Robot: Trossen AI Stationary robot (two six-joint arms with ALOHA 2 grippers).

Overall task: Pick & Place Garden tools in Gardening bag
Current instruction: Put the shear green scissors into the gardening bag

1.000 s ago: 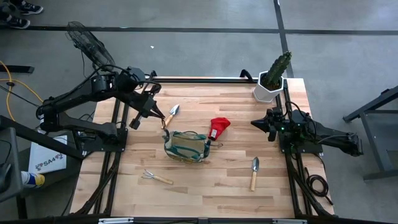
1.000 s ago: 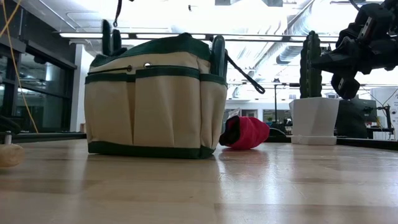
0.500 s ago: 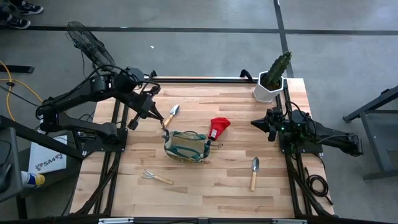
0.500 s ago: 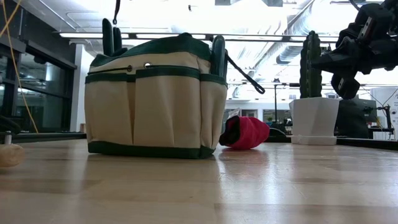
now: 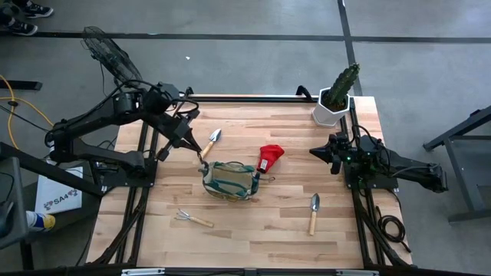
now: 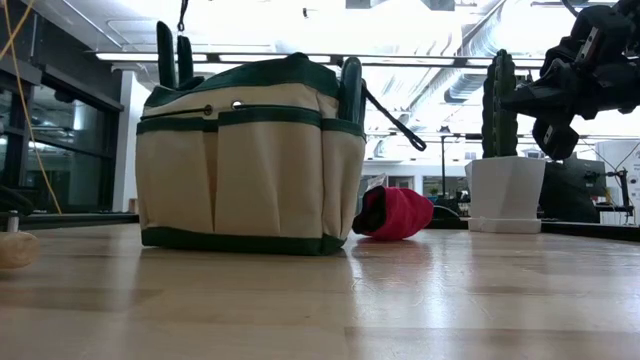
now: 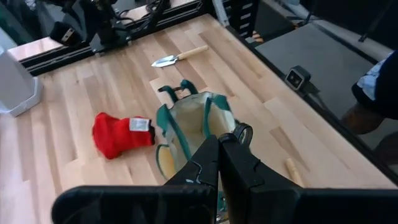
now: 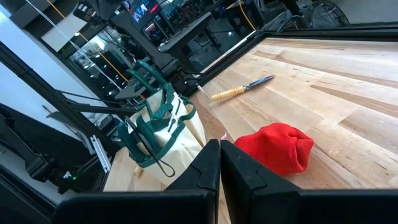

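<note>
The tan gardening bag (image 5: 230, 180) with green trim stands mid-table. My left gripper (image 5: 198, 149) is over its left end, shut on dark-handled pruning shears whose two handles (image 6: 175, 55) stick up above the bag's rim. A wooden-handled trowel (image 5: 212, 139) lies just beyond the bag. The red glove-like piece (image 5: 270, 156) lies to the bag's far right, a second trowel (image 5: 314, 211) at the near right, and the hand rake (image 5: 192, 219) near the front edge. My right gripper (image 5: 313, 152) is shut and empty at the right edge. My left gripper holds the shears by a dark loop (image 7: 242, 132) that shows right beside its shut fingertips. The fingers slant down from the table's far left. The shears hang below on a thin cord (image 6: 182, 10), handles up, their lower part hidden inside the bag's left end.
A green cactus in a white pot (image 5: 331, 107) stands at the far right corner. Another dark green handle (image 6: 351, 85) sticks up at the bag's right end. A wooden handle end (image 6: 15, 248) lies at the low view's left edge. Bare wood shows in front of the bag.
My left gripper has edged toward the table's near edge, over the bag's left end, still shut on the shears. In the low view their handles stand a little higher above the bag's rim than before.
</note>
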